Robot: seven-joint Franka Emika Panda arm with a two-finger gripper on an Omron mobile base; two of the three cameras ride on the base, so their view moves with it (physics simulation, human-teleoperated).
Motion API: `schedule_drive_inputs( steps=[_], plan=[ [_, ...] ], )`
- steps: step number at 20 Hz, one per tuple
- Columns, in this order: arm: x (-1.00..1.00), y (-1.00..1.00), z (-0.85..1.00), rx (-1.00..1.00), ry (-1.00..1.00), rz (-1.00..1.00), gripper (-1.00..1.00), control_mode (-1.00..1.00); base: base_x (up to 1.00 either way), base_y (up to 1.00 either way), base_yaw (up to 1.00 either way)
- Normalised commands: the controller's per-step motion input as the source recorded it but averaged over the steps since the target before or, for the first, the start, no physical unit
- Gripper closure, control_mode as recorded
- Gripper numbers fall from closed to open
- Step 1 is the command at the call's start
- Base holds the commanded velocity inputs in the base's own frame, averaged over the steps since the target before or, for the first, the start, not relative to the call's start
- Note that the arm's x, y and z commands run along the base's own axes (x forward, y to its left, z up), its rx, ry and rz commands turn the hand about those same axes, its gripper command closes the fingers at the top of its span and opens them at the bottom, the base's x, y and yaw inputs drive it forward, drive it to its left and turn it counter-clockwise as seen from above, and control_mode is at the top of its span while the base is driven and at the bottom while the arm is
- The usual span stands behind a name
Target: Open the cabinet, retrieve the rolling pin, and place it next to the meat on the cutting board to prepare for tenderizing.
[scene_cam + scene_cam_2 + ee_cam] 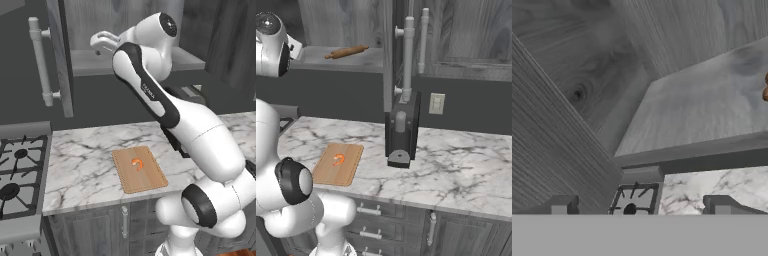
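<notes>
White marble veined with grey makes up the counter, which runs from a gas stove on one side to a dark coffee machine standing against the dark wall on the other, with a wall socket just beside it. On the marble lies the cutting board, flat and light brown, and the meat, a tiny orange curl, sits near its middle. Above, the cabinet stands with both grey wood-grain doors swung wide, their long silver bar handles turned outward. On its bare shelf the rolling pin lies on its side, well above the board and apart from it; a brown end of it shows at the right edge of the hand view. The white arm reaches up to the shelf's level, and the gripper sits at the front edge of the open cabinet, looking in over the shelf. Its two grey finger tips stand wide apart with nothing between them, touching nothing.
</notes>
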Motion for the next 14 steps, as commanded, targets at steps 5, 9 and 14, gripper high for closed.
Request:
schedule_drive_inputs(
  steps=[5, 9, 14],
  plan=[
    [0.41, -0.45, 0.25, -0.14, 0.00, -0.28, -1.00, -1.00, 0.00, 0.00, 0.00],
    [0.45, -0.43, 0.25, -0.17, 0.01, -0.26, -1.00, -1.00, 0.00, 0.00, 0.00],
    [0.22, -0.40, 0.01, -0.13, 0.01, -0.23, -1.00, -1.00, 0.00, 0.00, 0.00]
  ],
)
